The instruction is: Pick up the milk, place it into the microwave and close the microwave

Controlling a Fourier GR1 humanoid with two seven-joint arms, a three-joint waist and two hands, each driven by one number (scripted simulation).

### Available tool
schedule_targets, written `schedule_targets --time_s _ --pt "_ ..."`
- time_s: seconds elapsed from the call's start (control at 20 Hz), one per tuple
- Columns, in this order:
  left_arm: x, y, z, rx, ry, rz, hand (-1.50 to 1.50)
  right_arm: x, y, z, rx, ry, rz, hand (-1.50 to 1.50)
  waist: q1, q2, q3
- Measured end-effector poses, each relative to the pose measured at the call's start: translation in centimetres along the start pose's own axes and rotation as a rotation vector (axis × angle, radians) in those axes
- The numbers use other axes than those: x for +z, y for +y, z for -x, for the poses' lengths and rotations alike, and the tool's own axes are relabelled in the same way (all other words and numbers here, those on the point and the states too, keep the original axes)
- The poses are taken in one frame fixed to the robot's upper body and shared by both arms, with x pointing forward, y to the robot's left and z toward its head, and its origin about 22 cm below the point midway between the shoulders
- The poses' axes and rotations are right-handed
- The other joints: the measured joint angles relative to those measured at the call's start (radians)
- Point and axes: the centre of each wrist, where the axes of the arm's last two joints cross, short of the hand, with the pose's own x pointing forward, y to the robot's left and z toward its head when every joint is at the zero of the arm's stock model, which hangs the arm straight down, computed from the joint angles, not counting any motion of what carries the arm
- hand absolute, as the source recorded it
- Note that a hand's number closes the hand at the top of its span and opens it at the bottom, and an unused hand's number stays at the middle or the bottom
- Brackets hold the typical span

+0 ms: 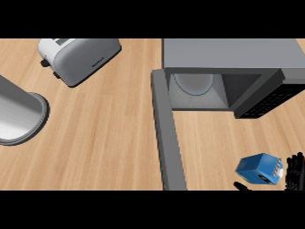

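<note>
Standing on the wooden counter (102, 134) are one microwave (237, 56) with its door (167, 134) open at upper right, one toaster (78, 58) and one grey cylinder (9, 114) at left. One milk carton (259, 169), blue with a white face, label unreadable, sits at lower right beside the right hand (294, 173), whose fingers are straight.

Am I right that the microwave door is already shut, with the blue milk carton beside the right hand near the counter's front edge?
Not quite: the microwave door stands wide open, swung out toward the robot, as the head view shows. The blue milk carton is indeed beside the right hand near the front edge.
</note>
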Motion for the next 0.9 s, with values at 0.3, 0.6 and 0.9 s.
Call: schedule_targets --time_s 0.3,0.6,0.9 --pt "0.6 0.3 0.0 -0.005 0.005 0.002 -1.50 0.0 -0.4 2.2 0.028 -0.002 -0.007 -1.50 0.001 0.000 0.000" --pt "0.5 0.4 0.2 0.016 -0.004 0.001 -1.50 -1.5 -0.1 4.3 0.009 -0.017 -0.040 1.50 0.002 0.000 0.000" --pt "0.5 0.8 0.1 0.012 -0.005 0.007 -1.50 -2.4 0.9 5.0 0.036 -0.118 -0.076 1.50 0.001 -0.001 -0.002"
